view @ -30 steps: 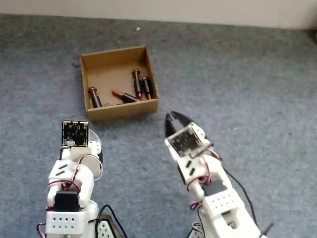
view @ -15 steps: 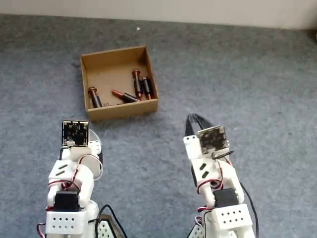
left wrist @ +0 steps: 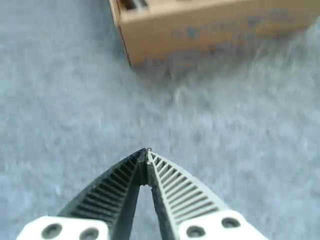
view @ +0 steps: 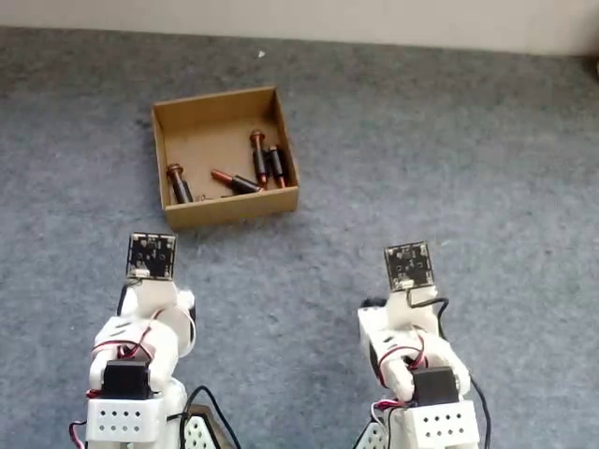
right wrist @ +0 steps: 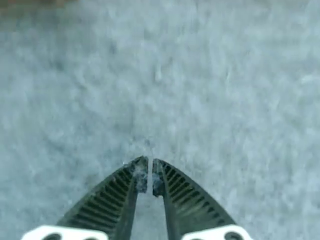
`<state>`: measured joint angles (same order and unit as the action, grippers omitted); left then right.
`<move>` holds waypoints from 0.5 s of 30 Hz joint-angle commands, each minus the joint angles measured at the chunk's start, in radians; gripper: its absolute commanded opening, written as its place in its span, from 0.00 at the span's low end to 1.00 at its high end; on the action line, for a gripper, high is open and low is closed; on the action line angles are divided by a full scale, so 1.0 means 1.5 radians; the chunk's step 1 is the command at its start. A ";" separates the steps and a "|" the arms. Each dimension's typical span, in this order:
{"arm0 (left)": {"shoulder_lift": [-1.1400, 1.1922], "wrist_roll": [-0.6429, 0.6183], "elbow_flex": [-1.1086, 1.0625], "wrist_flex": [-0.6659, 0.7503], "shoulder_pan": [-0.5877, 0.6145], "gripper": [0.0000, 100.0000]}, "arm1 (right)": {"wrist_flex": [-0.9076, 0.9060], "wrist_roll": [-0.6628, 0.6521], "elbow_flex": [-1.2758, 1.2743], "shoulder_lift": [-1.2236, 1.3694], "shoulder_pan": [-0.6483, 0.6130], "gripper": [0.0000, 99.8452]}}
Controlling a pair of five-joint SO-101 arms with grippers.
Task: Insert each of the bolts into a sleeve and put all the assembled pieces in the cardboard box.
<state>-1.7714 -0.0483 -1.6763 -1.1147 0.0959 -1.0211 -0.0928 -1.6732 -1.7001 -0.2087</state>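
Observation:
The cardboard box (view: 169, 216) sits on the grey carpet at the back left, with several copper bolts in dark sleeves (view: 261, 158) lying inside it. Both arms are folded back near the front edge. My left gripper (left wrist: 147, 156) is shut with nothing in it, a short way in front of the box (left wrist: 200, 30). My right gripper (right wrist: 148, 170) is shut and empty over bare carpet. From above, the left arm's wrist board (view: 152, 256) and the right arm's wrist board (view: 408, 267) hide the fingers.
Grey carpet (view: 449, 150) covers the whole surface. A pale wall strip (view: 299, 19) runs along the back.
The right arm has pulled back from near the box's front right corner to its folded pose, and its gripper has stayed shut. The left arm has shifted slightly back.

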 commanded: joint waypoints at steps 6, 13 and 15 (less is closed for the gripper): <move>-0.006 0.008 -0.014 -0.126 -0.006 0.01 | -0.149 0.002 -0.098 -0.083 0.009 0.01; -0.006 0.008 -0.014 -0.126 -0.006 0.01 | -0.154 0.002 -0.098 -0.092 0.009 0.01; -0.006 0.008 -0.014 -0.126 -0.006 0.01 | -0.154 0.002 -0.098 -0.092 0.009 0.01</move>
<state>-1.7729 -0.0483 -1.6763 -1.2988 0.0959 -1.2436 -0.0928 -1.6701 -1.8259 -0.2087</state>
